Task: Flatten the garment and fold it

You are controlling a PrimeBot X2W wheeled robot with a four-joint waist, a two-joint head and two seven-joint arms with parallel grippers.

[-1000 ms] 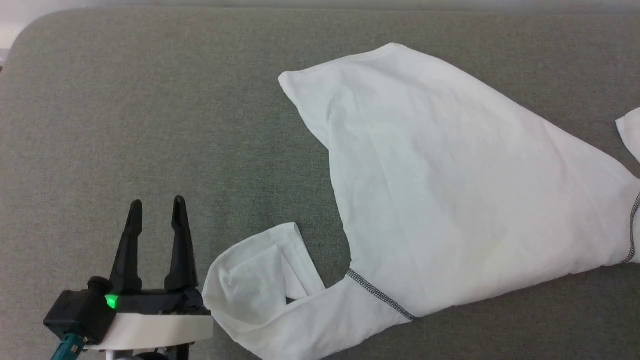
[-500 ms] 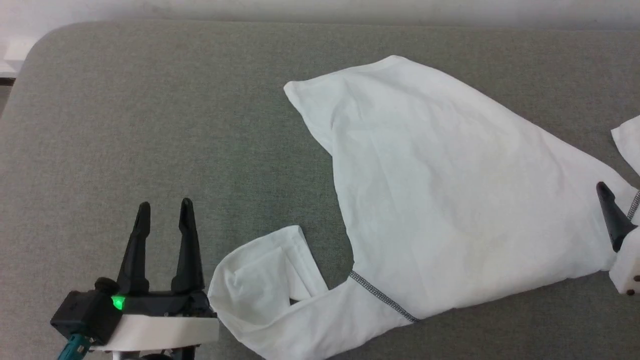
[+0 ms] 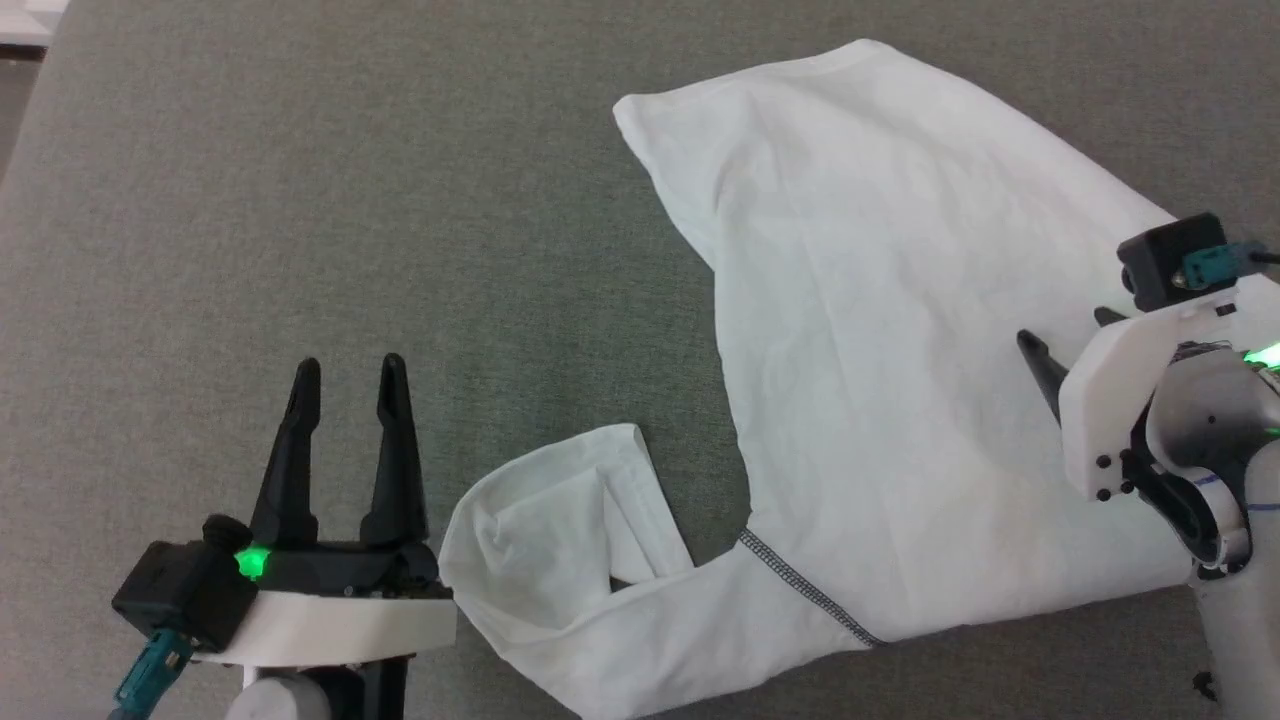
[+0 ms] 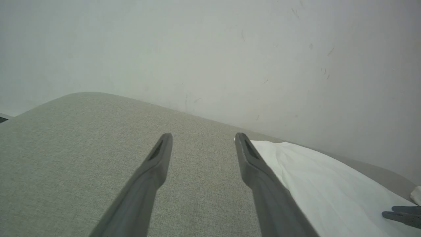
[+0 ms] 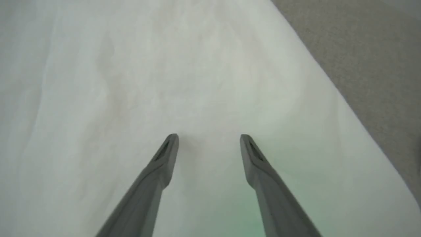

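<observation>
**Two open robot hands at a white T-shirt on a grey table**

The left hand [image 3: 350, 363] is at the lower left of the head view. Its two long dark fingers are spread wide with nothing between them, and they point up the picture over bare grey table [image 3: 300, 200]. A small green light [image 3: 250, 562] glows at its base. Just to the right of that base lies a crumpled short sleeve [image 3: 540, 540], apart from the fingers.

The right hand [image 3: 1065, 328] comes in from the right edge. It is also spread wide and empty, and it points left over the T-shirt [image 3: 900, 350]. In the right wrist view its fingertips are over plain white cloth. Whether they touch it cannot be told.

The T-shirt lies on the right half of the table, mostly flat with soft creases, in a rough triangle. A dark grey zigzag seam [image 3: 805, 590] runs where the sleeve joins the body, near the bottom edge. In the left wrist view a pale wall [image 4: 197, 49] stands behind the table's rounded far edge.
</observation>
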